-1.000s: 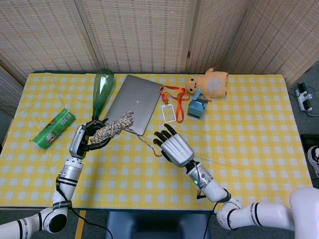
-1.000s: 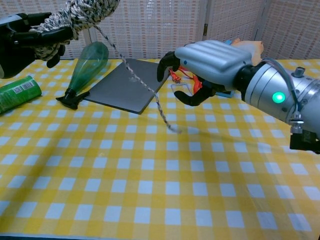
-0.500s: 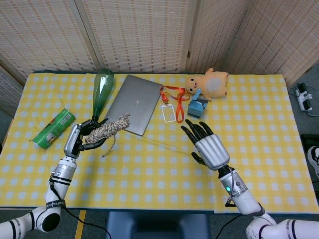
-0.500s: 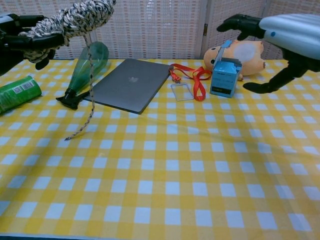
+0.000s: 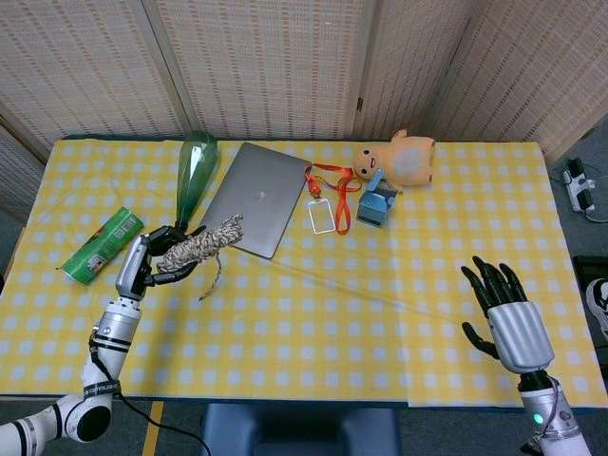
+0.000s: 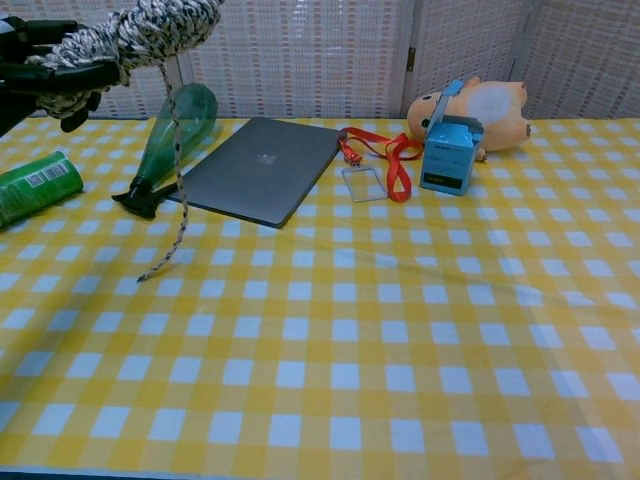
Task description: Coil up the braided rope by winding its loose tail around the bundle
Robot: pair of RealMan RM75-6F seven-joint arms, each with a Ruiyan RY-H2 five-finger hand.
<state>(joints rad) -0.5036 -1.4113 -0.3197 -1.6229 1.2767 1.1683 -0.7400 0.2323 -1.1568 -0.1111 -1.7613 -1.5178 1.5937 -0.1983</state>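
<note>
My left hand (image 5: 142, 266) grips the braided rope bundle (image 5: 202, 245), a black-and-white coil held above the table's left side. In the chest view the bundle (image 6: 140, 28) sits at the top left in that hand (image 6: 45, 75). The loose tail (image 6: 172, 195) hangs straight down from the bundle, and its end hangs free above the yellow checked cloth. From the head camera the tail (image 5: 212, 278) is short and dangles below the coil. My right hand (image 5: 508, 318) is far off at the lower right, fingers spread and holding nothing. It does not show in the chest view.
A grey laptop (image 5: 255, 198) lies just right of the bundle, a green bottle (image 5: 194, 169) lies behind it, and a green can (image 5: 101, 245) lies to the left. A badge on an orange lanyard (image 5: 326, 204), a blue box (image 5: 378, 203) and a plush toy (image 5: 399, 158) sit further back.
My right hand has let go of the tail and pulled back from the table's middle to the lower right. The tail swung back and now hangs under the bundle.
</note>
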